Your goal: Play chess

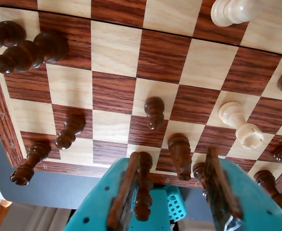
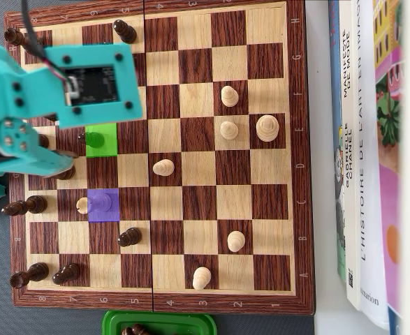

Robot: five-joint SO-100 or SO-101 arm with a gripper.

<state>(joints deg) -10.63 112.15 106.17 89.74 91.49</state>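
Observation:
A wooden chessboard [image 2: 191, 146] holds dark and light pieces. In the wrist view my gripper [image 1: 172, 154] is open, its wood-padded fingers [image 1: 126, 192] spread wide over the board's near edge. A dark piece [image 1: 180, 155] stands between the jaws, touching neither. Another dark piece [image 1: 143, 187] stands close against the left finger, and a round-topped dark piece [image 1: 198, 171] sits by the right finger. A light rook [image 1: 237, 122] stands just beyond on the right. In the overhead view the teal wrist block [image 2: 93, 84] hides the jaws. A green-marked square [image 2: 101, 139] and a purple-marked square [image 2: 103, 204] lie below it.
Light pieces [image 2: 229, 95] are scattered across the board's middle and right. Dark pieces [image 2: 26, 205] line the left edge. A green tray [image 2: 159, 323] with dark pieces sits below the board. Books [image 2: 365, 160] lie along the right side.

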